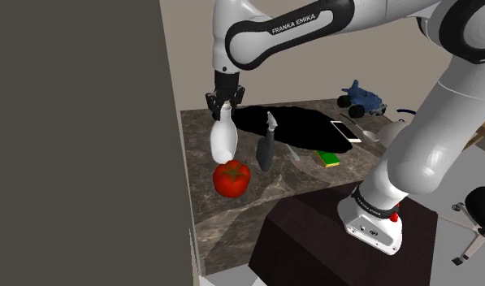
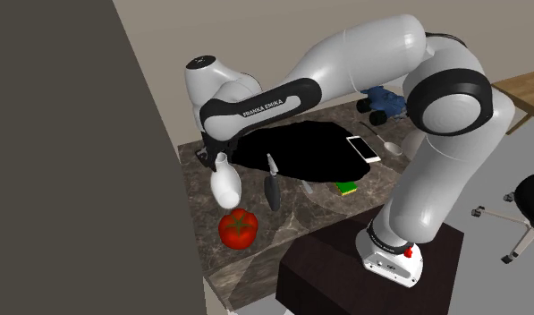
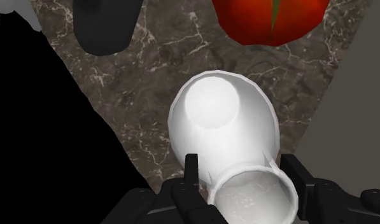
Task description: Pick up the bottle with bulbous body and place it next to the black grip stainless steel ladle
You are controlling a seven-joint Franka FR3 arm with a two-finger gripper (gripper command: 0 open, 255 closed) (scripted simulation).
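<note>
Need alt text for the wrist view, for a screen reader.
The black claw clasps the neck of a white bulbous bottle, seen from above its open mouth. Beyond it lie a brown marbled counter, a red tomato and the dark spray bottle's base.
</note>
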